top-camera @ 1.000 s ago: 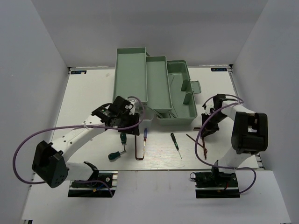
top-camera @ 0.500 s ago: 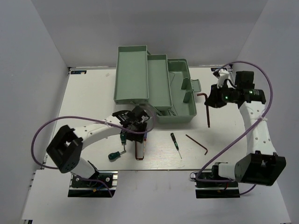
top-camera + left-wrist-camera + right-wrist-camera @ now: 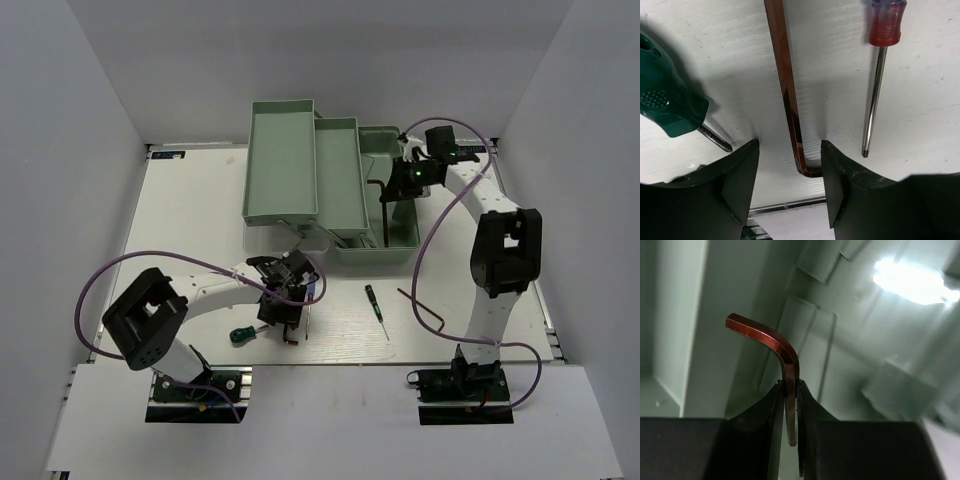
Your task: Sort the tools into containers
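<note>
**Copper-brown hex key (image 3: 771,338) pinched over the toolbox (image 3: 283,160); a second key lies between spread jaws**

Read the overhead view as a dial, with the far edge of the table (image 3: 190,220) at twelve. The mint-green toolbox stands at twelve with its trays folded out to the left.

The right gripper (image 3: 788,390) is over the base compartment (image 3: 400,235), at about one o'clock. It is clenched on the long leg of the hex key, and its fingers (image 3: 767,407) press that leg from both sides. The short leg bends away above them. From overhead the key (image 3: 385,220) hangs upright inside the compartment's outline. Whether its lower end touches the floor cannot be told.

The left gripper (image 3: 788,145) is low over the table at about seven o'clock, and its jaws are spread with nothing gripped. They straddle the bend of a second reddish-brown hex key (image 3: 787,90) that lies flat. Each finger stands just beside the key with a gap showing on both sides.

In the left wrist view:
- A stubby green screwdriver (image 3: 665,100) lies at nine o'clock of that key.
- A screwdriver with a red-and-blue handle (image 3: 885,20) lies at three o'clock, its shaft roughly parallel to the key.

Overhead:
- A second green screwdriver (image 3: 243,333) lies at eight o'clock of the left gripper (image 3: 290,322).
- A thin dark screwdriver (image 3: 377,310) lies at its three o'clock, well apart.
- A third hex key (image 3: 420,305) lies further toward three, partly behind a purple cable (image 3: 425,250).
</note>
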